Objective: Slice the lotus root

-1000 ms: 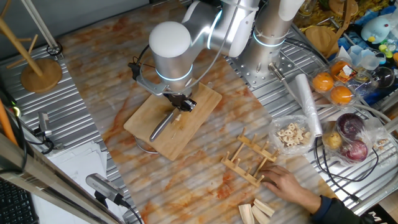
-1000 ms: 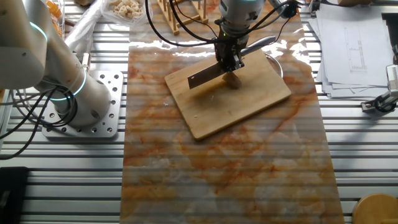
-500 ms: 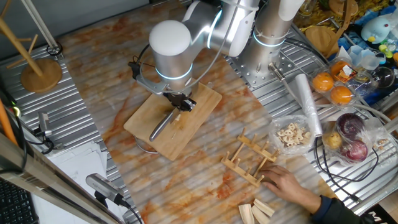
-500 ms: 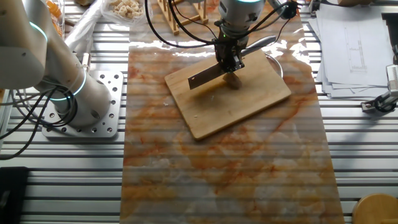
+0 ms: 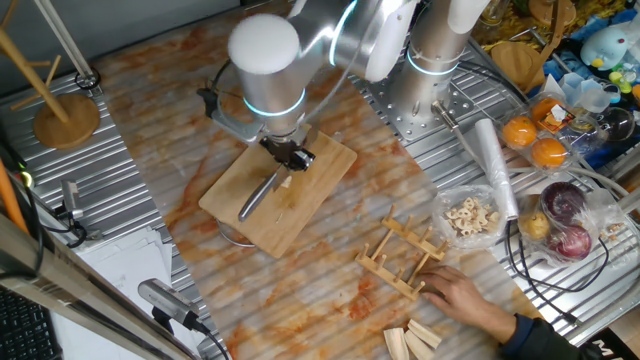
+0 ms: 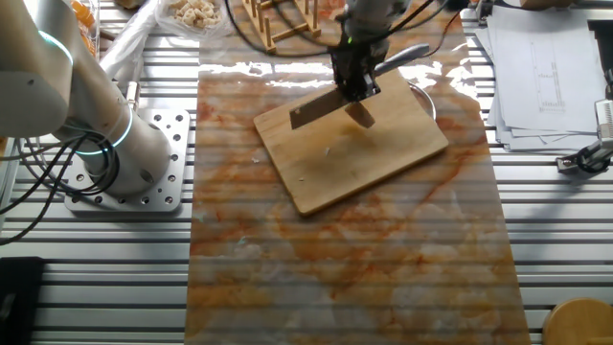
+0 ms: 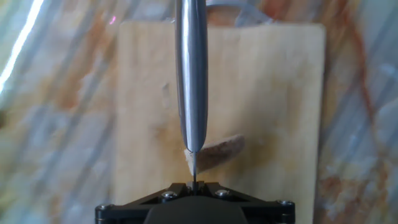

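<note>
A small tan lotus root chunk [image 7: 219,149] hangs stuck to the knife blade just above the wooden cutting board [image 7: 273,93], near its middle. It shows in one fixed view [image 5: 286,181] and in the other fixed view [image 6: 361,116] too. My gripper [image 5: 290,155] is shut on the knife's steel blade next to the handle and holds it edge-down above the board. The heel of the blade is against the chunk's left end. The handle [image 6: 316,112] points away from the hand across the board [image 6: 364,158]. The gripper [image 7: 194,186] shows only as a black body at the frame's bottom.
A wooden rack [image 5: 405,255] stands right of the board, with a person's hand [image 5: 470,295] beside it. A clear bag of holed slices [image 5: 470,215], oranges [image 5: 535,140] and wooden blocks [image 5: 415,342] lie to the right. A second arm's base [image 6: 124,158] stands nearby.
My gripper has lifted the knife a little and shifted slightly toward the far end of the board. The lotus root chunk has risen with the knife.
</note>
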You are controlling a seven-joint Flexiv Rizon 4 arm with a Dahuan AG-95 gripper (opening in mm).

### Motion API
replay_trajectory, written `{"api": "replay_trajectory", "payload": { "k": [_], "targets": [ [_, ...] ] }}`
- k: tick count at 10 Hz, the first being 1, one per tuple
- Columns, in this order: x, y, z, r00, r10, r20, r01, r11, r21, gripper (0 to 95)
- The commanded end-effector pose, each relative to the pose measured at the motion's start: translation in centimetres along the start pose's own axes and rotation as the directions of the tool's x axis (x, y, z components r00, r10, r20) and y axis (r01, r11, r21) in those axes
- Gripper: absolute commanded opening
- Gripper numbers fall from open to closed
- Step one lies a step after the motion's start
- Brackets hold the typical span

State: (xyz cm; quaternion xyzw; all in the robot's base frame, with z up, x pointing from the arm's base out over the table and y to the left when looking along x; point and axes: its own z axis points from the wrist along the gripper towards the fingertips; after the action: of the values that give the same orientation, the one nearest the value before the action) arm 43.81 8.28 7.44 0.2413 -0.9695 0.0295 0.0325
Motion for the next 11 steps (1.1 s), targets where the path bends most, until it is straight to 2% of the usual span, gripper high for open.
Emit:
{"api": "replay_trajectory", "payload": {
  "k": [1, 4, 8, 10, 11],
  "targets": [
    [-0.2, -0.1, 0.1, 1.0, 0.0, -0.013, 0.0, 1.0, -0.007, 0.0],
    [-0.7, -0.3, 1.9, 1.0, 0.0, 0.008, 0.0, 1.0, 0.008, 0.0],
    [-1.6, -0.5, 3.5, 1.0, 0.001, 0.013, -0.001, 1.0, 0.008, 0.0],
    [-1.8, -0.7, 3.4, 1.0, 0.004, -0.004, -0.004, 1.0, 0.0, 0.0],
    [-1.8, -0.7, 3.4, 1.0, -0.005, 0.01, 0.005, 1.0, 0.001, 0.0]
  ]
}}
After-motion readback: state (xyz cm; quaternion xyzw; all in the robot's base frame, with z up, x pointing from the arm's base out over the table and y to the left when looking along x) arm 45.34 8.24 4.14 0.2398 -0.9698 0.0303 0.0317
